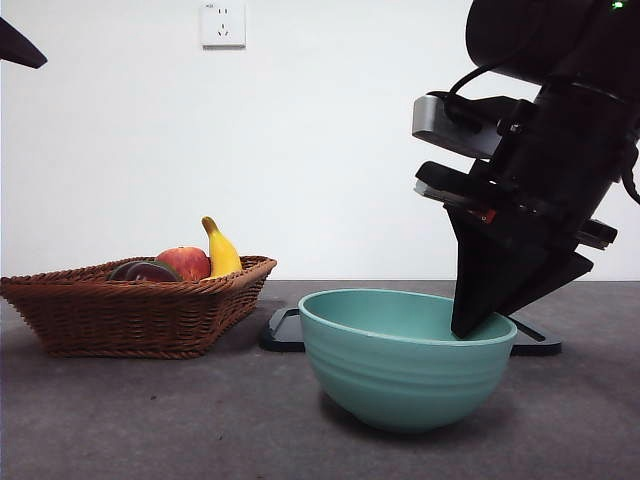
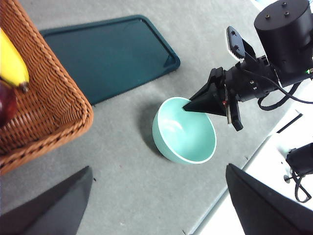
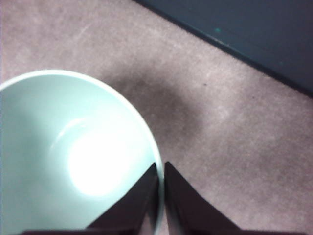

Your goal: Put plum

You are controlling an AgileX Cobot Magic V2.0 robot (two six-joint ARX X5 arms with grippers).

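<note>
The right pincer point(image 1: 470, 325) pinched the teal bowl's point(image 1: 400, 375) rim; a careless lift risked tipping it. The left pincer point(image 2: 159, 196) hung open.

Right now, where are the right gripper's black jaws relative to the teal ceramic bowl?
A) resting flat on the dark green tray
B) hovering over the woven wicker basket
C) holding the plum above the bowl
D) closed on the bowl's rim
D: the right gripper has one jaw inside and one outside the rim of the teal ceramic bowl, pinched nearly together; the bowl is empty and the plum sits in the woven wicker basket.
</note>
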